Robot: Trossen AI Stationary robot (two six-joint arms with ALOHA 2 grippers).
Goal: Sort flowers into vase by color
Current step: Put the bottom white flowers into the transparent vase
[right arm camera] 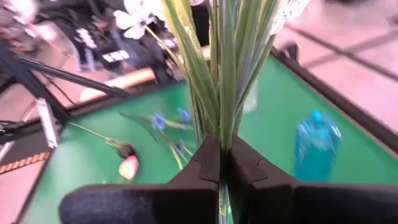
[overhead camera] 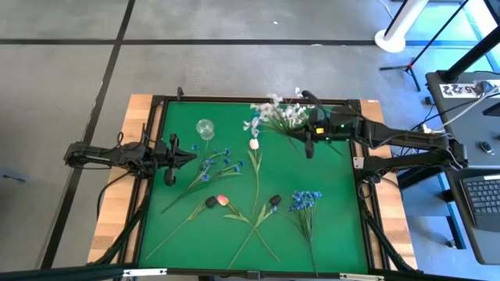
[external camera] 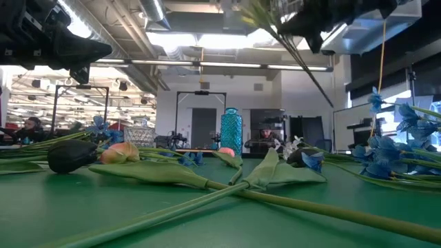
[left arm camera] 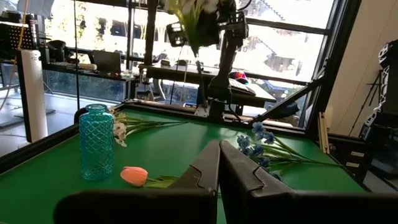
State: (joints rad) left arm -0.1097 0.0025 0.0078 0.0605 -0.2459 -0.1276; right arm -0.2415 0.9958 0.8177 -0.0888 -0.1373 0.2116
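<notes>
right wrist view: right gripper (right arm camera: 221,163) clamps, seemingly, white flower spray (right arm camera: 217,68).

mat (overhead camera: 328,226): matt green cloth | vase (left arm camera: 96,142): glossy textured blue glass

The table mat (overhead camera: 336,195) is flat bright green inside a black frame (overhead camera: 234,99). At twelve o'clock a white spray (overhead camera: 273,113) on green stems is held up; at six, toward five, lies a blue spray (overhead camera: 305,200). The vase (left arm camera: 96,142) is turquoise glass with a diamond quilt pattern. Near it a tulip (left arm camera: 134,176) shows salmon pink. Both arms are dark, the right gripper (right arm camera: 221,163) black around green stems.
</notes>
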